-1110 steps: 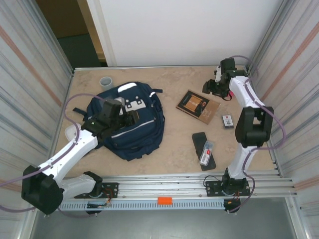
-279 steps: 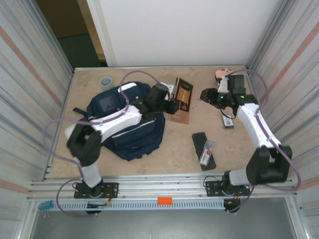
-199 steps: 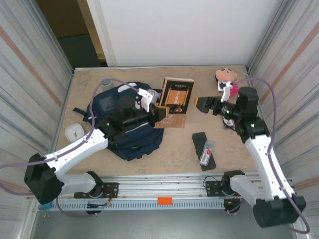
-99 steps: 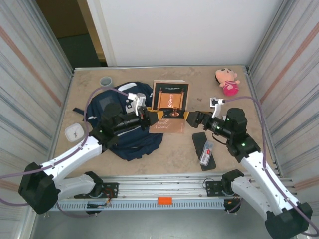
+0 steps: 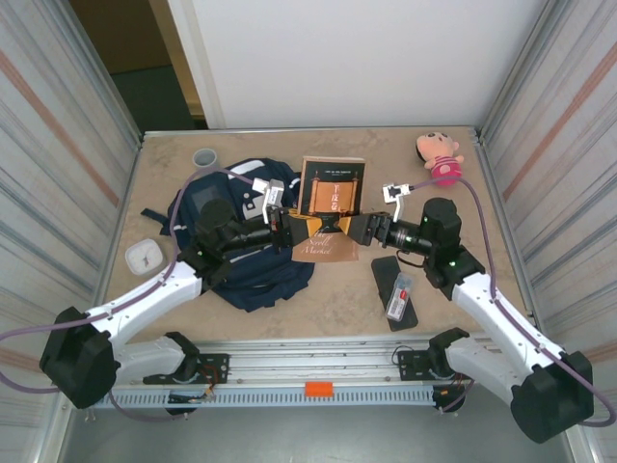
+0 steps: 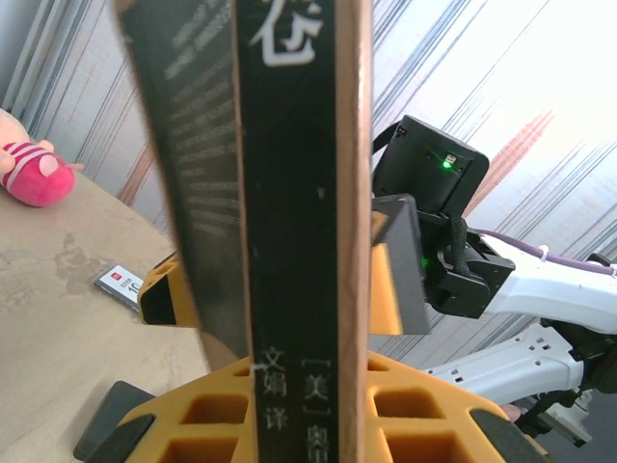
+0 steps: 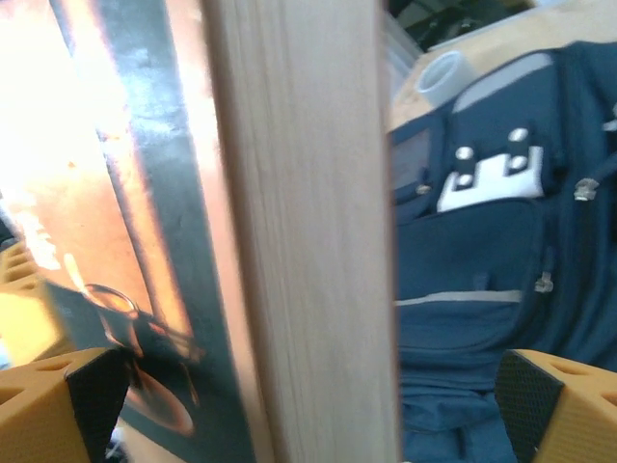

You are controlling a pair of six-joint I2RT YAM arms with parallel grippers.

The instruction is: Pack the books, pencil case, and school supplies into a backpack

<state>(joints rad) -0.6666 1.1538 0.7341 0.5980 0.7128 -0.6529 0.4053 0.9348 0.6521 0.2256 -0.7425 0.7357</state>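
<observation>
The right gripper has slid in from the right and now straddles the book with jaws spread (not yet pinching). The left gripper stays clamped on it, upright at frame centre, just right of the backpack; a handover looks imminent.

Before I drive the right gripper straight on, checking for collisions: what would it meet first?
The book, held upright by the left gripper: its page edge stands between the right gripper's open fingers. Beyond lies the backpack; depth is unclear.
</observation>
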